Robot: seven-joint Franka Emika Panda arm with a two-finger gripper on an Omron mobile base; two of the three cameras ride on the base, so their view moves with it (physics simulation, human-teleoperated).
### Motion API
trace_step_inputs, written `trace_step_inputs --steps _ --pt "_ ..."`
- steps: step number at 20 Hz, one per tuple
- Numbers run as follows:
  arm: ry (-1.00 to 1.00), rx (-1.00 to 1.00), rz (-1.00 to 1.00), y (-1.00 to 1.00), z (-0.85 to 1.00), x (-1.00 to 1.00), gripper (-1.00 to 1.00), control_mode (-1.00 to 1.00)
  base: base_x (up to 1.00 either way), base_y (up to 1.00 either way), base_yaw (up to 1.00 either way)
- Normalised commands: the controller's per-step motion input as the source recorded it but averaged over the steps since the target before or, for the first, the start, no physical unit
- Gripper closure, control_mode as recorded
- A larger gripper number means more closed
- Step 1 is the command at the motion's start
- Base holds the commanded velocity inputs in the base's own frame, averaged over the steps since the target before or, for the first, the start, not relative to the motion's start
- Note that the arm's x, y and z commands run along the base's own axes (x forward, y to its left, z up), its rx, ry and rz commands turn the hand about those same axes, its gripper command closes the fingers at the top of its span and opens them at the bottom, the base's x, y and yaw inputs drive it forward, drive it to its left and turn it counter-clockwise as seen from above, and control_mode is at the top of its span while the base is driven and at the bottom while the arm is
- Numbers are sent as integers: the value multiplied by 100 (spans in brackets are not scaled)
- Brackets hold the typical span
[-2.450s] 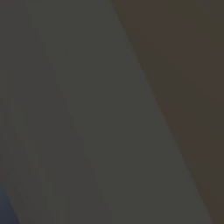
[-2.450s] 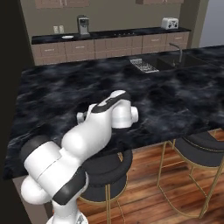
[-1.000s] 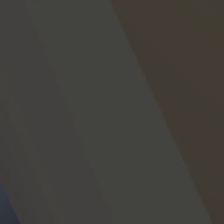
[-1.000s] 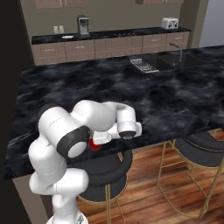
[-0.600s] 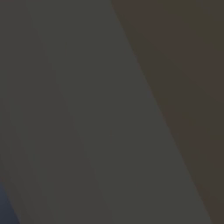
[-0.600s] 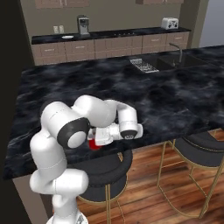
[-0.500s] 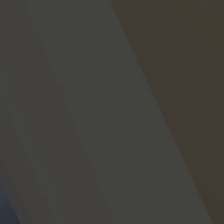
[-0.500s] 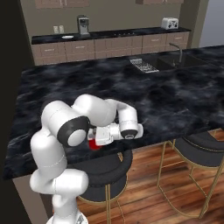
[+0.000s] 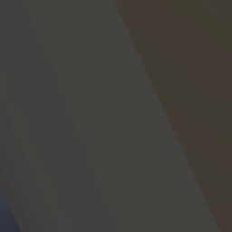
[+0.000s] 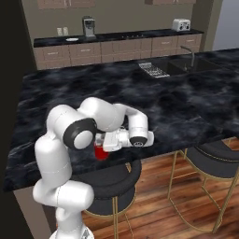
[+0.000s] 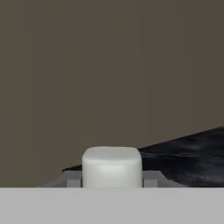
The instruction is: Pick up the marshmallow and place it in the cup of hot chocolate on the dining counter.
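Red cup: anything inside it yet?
Can't tell. The red cup sits mostly hidden behind the arm on the dining counter. The marshmallow is held between the gripper fingers.

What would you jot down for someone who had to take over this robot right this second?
Gripper: shut on the marshmallow, an off-white soft block between the fingertips in the hand view.
Cup: red, near the front edge of the black marble dining counter, partly hidden behind the arm's wrist in the right base view.
Done: marshmallow picked up and carried close to the cup.
Left: line the hand up over the cup, open the jaws, drop the marshmallow in. Whether it is already above the cup cannot be told.
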Motion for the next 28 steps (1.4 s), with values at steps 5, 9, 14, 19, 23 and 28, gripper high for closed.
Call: trace_step_inputs --steps 5,9,14,19,23,28 --pt "0 -4 -6 0 -16 22 100 -100 0 0 0" --pt "0 -6 -2 0 -34 12 100 -100 0 0 0" --pt "0 -3 -1 0 -26 28 100 -100 0 0 0" --pt "0 0 0 0 -2 29 100 -100 0 0 0" --pt "0 -1 0 0 -19 18 100 -100 0 0 0" --pt "0 -2 0 0 -18 0 -100 -100 0 0 0"
